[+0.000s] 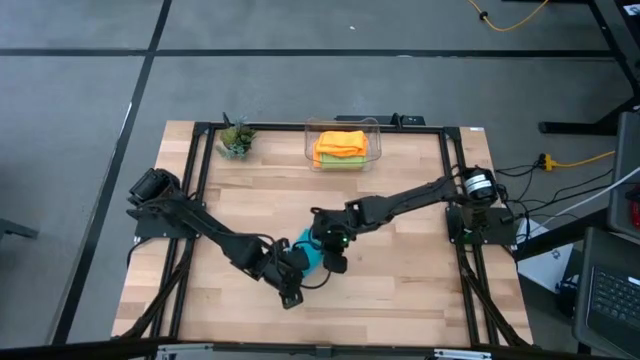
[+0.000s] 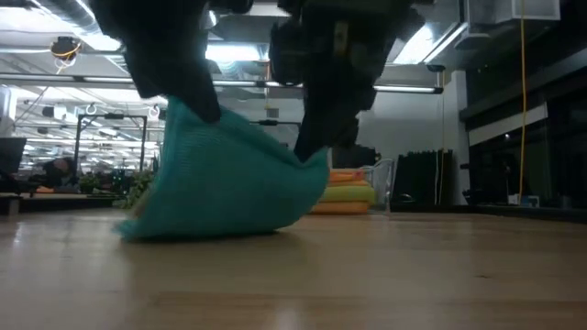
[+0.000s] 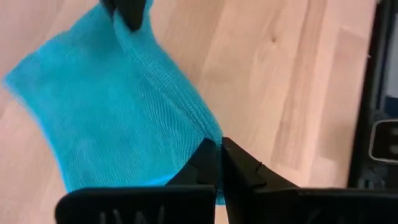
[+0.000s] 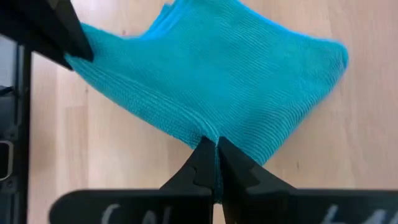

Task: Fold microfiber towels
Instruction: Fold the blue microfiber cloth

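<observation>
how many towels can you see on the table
4 distinguishable: the teal towel held up off the near-centre table by both claws, and an orange towel stacked on a lime green towel and another orange one in the clear bin at the back. More may be hidden in that stack.

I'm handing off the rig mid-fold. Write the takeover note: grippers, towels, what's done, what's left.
Left gripper: shut on the teal towel, pinching one end of its raised edge.
Right gripper: shut on the same edge's other end.
Teal towel: at the table's middle front, top edge lifted between both grippers, lower part resting on the wood.
Clear bin at the back edge: holds a stack, orange towel on top, lime green towel under it, another orange one at the bottom. More towels there cannot be told.
Done: stacked towels look folded and binned.
Left: finish folding the teal towel, probably bin it.
</observation>
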{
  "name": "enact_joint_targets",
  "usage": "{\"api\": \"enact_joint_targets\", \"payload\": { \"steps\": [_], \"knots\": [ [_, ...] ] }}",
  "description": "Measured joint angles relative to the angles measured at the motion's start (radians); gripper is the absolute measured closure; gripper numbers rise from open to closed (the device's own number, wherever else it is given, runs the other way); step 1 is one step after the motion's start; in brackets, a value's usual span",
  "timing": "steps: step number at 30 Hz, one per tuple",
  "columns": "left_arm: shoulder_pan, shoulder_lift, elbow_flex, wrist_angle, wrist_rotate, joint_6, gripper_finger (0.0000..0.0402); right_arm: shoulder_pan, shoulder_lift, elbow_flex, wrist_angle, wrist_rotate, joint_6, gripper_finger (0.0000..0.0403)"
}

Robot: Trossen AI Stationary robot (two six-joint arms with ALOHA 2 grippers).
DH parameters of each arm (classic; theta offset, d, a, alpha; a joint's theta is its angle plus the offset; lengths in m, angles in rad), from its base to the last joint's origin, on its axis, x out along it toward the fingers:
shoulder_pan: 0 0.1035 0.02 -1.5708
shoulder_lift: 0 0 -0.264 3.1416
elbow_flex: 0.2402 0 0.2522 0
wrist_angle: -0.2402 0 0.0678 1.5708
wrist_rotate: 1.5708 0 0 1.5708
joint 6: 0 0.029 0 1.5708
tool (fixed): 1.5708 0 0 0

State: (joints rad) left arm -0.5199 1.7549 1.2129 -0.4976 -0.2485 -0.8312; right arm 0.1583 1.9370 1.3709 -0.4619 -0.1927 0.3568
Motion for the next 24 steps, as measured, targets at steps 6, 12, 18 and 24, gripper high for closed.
{"api": "enact_joint_targets", "payload": {
  "steps": [6, 12, 18, 24],
  "knots": [
    [0.022, 0.013, -0.002, 0.000, 0.006, 0.000, 0.0401, -0.042, 0.032, 0.000, 0.024, -0.044, -0.026, 0.0397],
    [0.020, 0.013, -0.002, 0.049, 0.031, 0.001, 0.0401, -0.034, 0.030, 0.001, -0.072, -0.157, -0.057, 0.0397],
    [0.019, 0.015, -0.002, 0.205, 0.073, 0.011, 0.0401, 0.027, 0.027, 0.005, -0.203, -0.258, -0.058, 0.0397],
    [0.009, 0.071, 0.002, 0.388, 0.152, 0.025, 0.0401, 0.128, 0.013, 0.003, -0.235, -0.347, -0.026, 0.0397]
  ]
}}
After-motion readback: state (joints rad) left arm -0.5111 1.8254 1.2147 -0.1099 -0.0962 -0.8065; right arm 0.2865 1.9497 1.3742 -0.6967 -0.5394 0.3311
